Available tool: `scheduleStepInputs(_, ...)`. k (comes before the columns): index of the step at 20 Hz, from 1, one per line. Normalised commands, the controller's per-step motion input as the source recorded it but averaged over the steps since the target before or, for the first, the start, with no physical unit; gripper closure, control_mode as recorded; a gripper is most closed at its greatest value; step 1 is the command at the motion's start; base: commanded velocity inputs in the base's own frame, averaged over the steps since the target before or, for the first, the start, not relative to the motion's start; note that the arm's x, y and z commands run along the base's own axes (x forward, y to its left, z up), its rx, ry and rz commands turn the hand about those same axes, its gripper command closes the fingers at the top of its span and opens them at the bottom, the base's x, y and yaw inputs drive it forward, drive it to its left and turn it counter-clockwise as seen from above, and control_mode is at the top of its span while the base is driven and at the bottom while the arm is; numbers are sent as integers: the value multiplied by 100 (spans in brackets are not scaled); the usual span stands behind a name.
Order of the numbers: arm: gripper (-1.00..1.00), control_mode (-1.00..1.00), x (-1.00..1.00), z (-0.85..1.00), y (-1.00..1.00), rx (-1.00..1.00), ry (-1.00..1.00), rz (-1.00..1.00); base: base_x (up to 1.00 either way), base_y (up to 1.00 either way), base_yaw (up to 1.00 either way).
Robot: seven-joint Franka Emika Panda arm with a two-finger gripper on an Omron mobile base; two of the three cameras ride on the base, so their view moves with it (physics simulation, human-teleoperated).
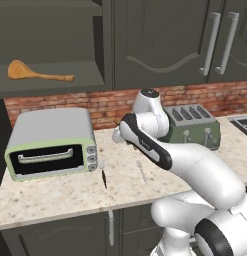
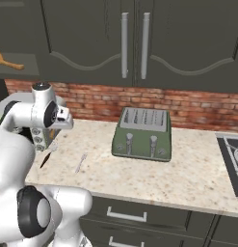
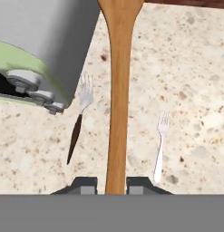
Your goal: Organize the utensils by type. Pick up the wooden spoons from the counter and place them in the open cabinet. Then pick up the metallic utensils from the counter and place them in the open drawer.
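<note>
While clamped on a wooden spoon (image 3: 119, 90), the pincer (image 3: 115, 185) hangs above the counter (image 3: 195, 68) (fork (image 3: 161, 145) below).

Wooden spoon (image 3: 119, 99) handle between fingers (image 3: 86, 185), above counter (image 3: 195, 81) with two forks (image 3: 161, 145).

Left base view: from behind-left of the arm, facing forward and down over the desk (image 1: 55, 197). Right base view: same, from behind-right. Both share the toaster (image 2: 143, 134), fork (image 1: 141, 170) and brick wall. Hand view: close above the desk, looking along the gripper (image 3: 115, 186).
</note>
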Motion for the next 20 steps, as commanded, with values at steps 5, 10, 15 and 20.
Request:
scheduleStepInputs(5, 100, -100, -24, 37, 0, 0, 0, 13, 0, 0, 0)
scheduleStepInputs(10, 100, -100, -28, 36, 1, 0, 0, 16, 0, 0, 0)
scheduleStepInputs(15, 100, -100, -33, 39, 14, 0, -5, 16, 0, 0, 0)
scheduleStepInputs(20, 100, -100, -18, 40, 36, -4, -10, 19, 0, 0, 0)
